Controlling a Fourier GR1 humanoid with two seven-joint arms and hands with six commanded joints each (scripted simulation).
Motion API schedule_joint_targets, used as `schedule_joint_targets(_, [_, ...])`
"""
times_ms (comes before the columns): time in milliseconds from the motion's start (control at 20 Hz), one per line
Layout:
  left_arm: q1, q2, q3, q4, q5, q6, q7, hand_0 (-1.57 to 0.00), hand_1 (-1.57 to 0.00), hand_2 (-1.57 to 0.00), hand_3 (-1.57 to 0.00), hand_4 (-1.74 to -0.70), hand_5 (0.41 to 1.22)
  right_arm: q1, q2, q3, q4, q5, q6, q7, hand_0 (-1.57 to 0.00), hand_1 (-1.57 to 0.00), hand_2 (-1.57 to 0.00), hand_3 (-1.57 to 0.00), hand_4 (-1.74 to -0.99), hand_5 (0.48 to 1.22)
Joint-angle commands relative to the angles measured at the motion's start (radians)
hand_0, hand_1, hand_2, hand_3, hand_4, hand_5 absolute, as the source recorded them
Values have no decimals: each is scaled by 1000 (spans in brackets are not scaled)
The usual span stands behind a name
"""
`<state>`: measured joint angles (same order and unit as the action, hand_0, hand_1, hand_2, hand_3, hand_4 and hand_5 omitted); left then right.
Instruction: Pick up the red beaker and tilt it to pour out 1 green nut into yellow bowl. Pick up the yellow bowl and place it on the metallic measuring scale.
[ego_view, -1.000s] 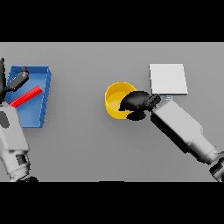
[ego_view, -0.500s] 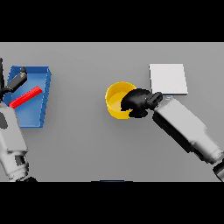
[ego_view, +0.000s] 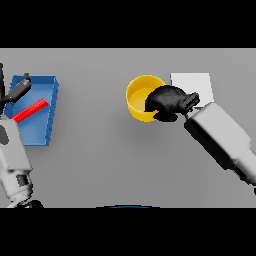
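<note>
Right hand (ego_view: 169, 102) sits curled on the right rim of the bowl (ego_view: 140, 98), fingers wrapped over the edge, so it grips the bowl. Bowl is on the tabletop (ego_view: 110, 160), or just off it; cannot tell which. Scale (ego_view: 200, 84) lies flat just right of the bowl, partly behind the hand. Whether a nut is inside the bowl cannot be seen.

Left hand (ego_view: 17, 90) is at the far left over the blue tray (ego_view: 42, 135), fingers hard to read, close to the red beaker (ego_view: 30, 111), which lies slanted in the tray; hold unclear.

Step in hand looks like part 2: picking up the bowl. Next move calls for a lift clear of the tabletop, a short carry right, bowl kept level, then a set-down centred on the scale before letting go.
</note>
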<state>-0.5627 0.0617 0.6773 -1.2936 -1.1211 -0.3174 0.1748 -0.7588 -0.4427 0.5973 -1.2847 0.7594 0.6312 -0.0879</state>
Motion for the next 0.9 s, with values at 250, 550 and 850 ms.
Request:
schedule_joint_targets(250, [9, 0, -1, -25, 2, -25, 10, 1, 1, 1, 1, -744, 708, 14, -59, -77, 6, -12, -32, 11, -1570, -1570, -1492, -1257, -1741, 1221])
schedule_joint_targets(550, [24, -9, 1, -50, 1, -32, 19, 1, 1, 1, 1, -738, 703, -23, -116, -149, 150, 18, -139, -31, -1571, -1571, -1527, -1192, -1741, 1221])
schedule_joint_targets(850, [29, -13, -3, -58, 0, -39, 18, 1, 1, 1, 1, -725, 685, -35, -122, -190, 344, 41, -234, -73, -1571, -1571, -1478, -1230, -1741, 1221])
